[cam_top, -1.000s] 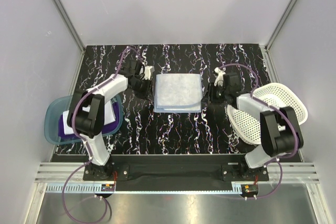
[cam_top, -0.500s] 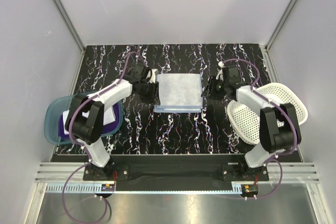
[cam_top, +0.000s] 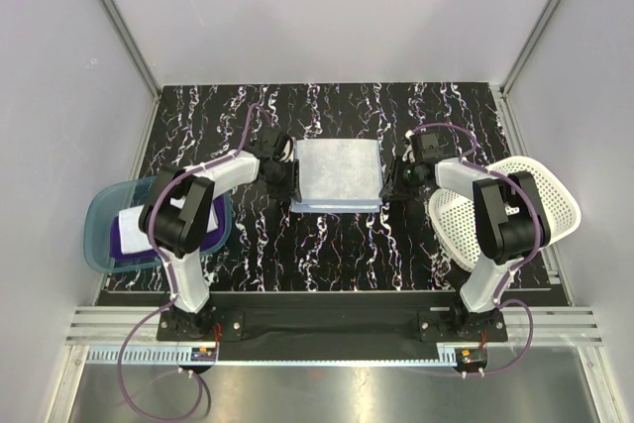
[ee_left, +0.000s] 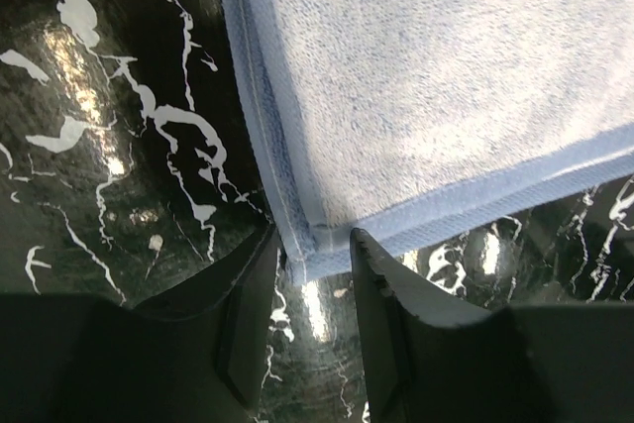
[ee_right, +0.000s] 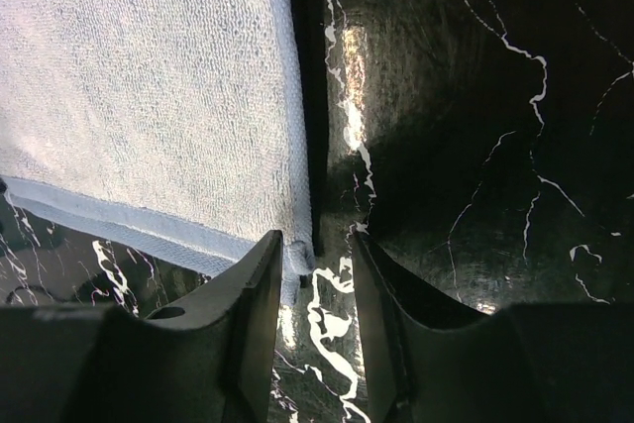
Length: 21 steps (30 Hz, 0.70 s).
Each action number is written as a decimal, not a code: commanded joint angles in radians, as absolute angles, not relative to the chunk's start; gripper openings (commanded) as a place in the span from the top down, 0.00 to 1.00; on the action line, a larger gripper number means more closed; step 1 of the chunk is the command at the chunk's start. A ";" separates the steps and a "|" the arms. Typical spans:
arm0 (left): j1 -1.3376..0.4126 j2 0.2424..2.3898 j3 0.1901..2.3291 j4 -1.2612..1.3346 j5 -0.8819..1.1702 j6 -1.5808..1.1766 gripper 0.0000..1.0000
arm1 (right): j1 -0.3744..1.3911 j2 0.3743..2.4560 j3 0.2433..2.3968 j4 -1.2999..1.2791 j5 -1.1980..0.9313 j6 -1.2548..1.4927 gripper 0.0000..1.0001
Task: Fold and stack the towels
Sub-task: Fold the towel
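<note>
A light blue towel (cam_top: pixel 338 173) lies flat in the middle of the black marbled table. My left gripper (cam_top: pixel 288 174) is low at the towel's left edge. In the left wrist view the towel (ee_left: pixel 446 76) has a hemmed corner (ee_left: pixel 309 245) lying between my left gripper's (ee_left: pixel 313 250) open jaws. My right gripper (cam_top: pixel 394 177) is low at the towel's right edge. In the right wrist view the towel (ee_right: pixel 149 96) has a corner (ee_right: pixel 295 257) lying just inside my right gripper's (ee_right: pixel 315 245) open jaws. A purple towel (cam_top: pixel 132 243) and a white towel (cam_top: pixel 139 219) lie in the tub.
A translucent teal tub (cam_top: pixel 99 240) sits at the table's left edge. A white perforated basket (cam_top: pixel 535 190) lies tipped at the right edge, close to the right arm. Grey walls enclose the table at the back and sides.
Both grippers have dropped and moved inward to the blue towel's side edges. The left one came from close by. The towel has not moved.
</note>
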State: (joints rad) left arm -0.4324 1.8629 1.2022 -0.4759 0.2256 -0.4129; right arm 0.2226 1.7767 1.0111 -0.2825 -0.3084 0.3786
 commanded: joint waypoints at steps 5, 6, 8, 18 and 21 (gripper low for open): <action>-0.431 1.887 1.232 -0.405 0.206 -0.411 0.62 | 0.227 1.784 1.000 -0.241 -0.331 0.370 0.57; -0.433 1.890 1.233 -0.405 0.204 -0.410 0.62 | 0.227 1.786 0.997 -0.230 -0.333 0.371 0.57; -0.433 1.888 1.238 -0.413 0.201 -0.411 0.64 | 0.227 1.790 0.989 -0.222 -0.344 0.370 0.59; -0.437 1.882 1.247 -0.420 0.206 -0.416 0.69 | 0.227 1.802 0.979 -0.186 -0.383 0.380 0.72; -0.442 1.887 1.265 -0.437 0.204 -0.416 0.69 | 0.227 1.801 0.982 -0.187 -0.385 0.382 0.75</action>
